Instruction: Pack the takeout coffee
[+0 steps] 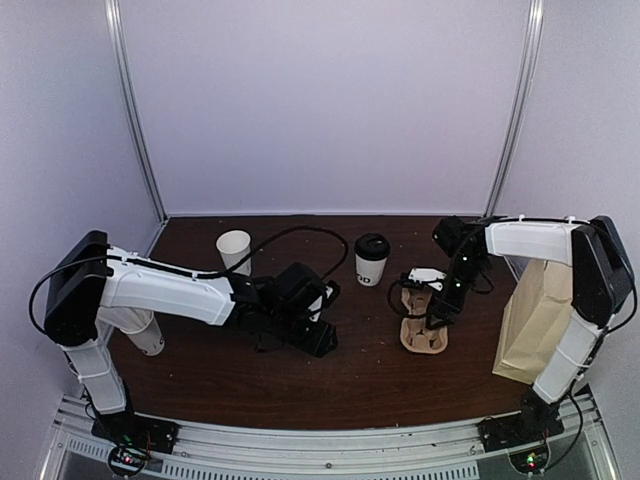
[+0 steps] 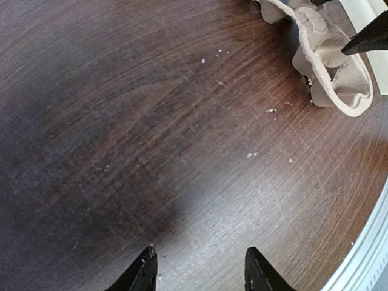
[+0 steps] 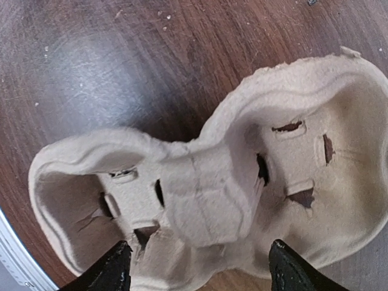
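Standing far-centre on the desk (image 1: pixel 380 390), the takeout coffee (image 1: pixel 372 258) is near the pulp carrier (image 1: pixel 425 330), to its far left. Right fingers (image 3: pixel 112 270) spread wide above that carrier; left fingers (image 2: pixel 142 273) apart, empty, over the desk.

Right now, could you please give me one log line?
left gripper open, empty | right gripper open over carrier | coffee on table

One patch of print, that's all: dark marks on the white side of the takeout coffee (image 1: pixel 372 266), which stands to the left of the right gripper (image 1: pixel 432 320) and a little beyond its jaws. The marks are too small and blurred to make out more than a letter or two. No other readable text, label or number anywhere.
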`<state>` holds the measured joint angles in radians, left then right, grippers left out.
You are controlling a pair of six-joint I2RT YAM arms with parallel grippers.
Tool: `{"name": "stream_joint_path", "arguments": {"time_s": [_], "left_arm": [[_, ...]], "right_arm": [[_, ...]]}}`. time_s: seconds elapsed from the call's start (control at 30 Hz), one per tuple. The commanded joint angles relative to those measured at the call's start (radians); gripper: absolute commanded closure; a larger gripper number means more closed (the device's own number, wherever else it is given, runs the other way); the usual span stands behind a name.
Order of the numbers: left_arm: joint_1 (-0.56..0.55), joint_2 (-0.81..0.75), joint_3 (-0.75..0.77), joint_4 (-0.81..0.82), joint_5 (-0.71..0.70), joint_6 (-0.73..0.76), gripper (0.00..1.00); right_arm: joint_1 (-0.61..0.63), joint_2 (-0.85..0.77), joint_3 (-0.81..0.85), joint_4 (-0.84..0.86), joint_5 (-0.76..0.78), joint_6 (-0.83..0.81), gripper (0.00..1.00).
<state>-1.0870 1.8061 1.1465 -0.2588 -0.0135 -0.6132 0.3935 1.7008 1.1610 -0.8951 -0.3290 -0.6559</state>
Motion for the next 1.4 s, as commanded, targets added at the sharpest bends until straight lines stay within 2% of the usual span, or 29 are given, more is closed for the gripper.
{"name": "stream_joint_path", "arguments": {"time_s": [0.0, 0.13, 0.43, 0.57, 0.8, 0.93, 1.1, 1.27, 1.37], "left_arm": [[0.008, -0.065, -0.024, 0.001, -0.043, 0.006, 0.5], [0.013, -0.082, -0.038, -0.006, -0.053, 0.009, 0.49], [0.027, -0.095, -0.047, -0.02, -0.049, 0.022, 0.49], [0.029, -0.112, -0.054, -0.025, -0.059, 0.03, 0.48], [0.029, -0.209, -0.098, -0.069, -0.113, 0.02, 0.48], [0.029, -0.369, -0.115, -0.171, -0.227, 0.006, 0.48], [0.029, -0.594, -0.13, -0.309, -0.418, -0.007, 0.46], [0.029, -0.793, -0.136, -0.427, -0.578, -0.012, 0.46], [0.029, -0.892, -0.158, -0.454, -0.61, -0.026, 0.46]], "right_arm": [[0.008, 0.047, 0.059, 0.045, 0.02, -0.053, 0.22], [0.014, 0.091, 0.083, 0.038, 0.01, -0.076, 0.27], [0.064, 0.116, 0.087, 0.002, 0.012, -0.099, 0.48], [0.11, 0.1, 0.07, 0.0, 0.02, -0.087, 0.51], [0.301, 0.111, 0.154, -0.037, 0.038, -0.039, 0.52], [0.39, 0.197, 0.339, -0.075, 0.02, 0.002, 0.52], [0.49, 0.399, 0.65, -0.13, -0.004, 0.059, 0.52], [0.568, 0.666, 1.05, -0.213, -0.006, 0.138, 0.51], [0.598, 0.793, 1.304, -0.244, -0.01, 0.202, 0.49]]}}
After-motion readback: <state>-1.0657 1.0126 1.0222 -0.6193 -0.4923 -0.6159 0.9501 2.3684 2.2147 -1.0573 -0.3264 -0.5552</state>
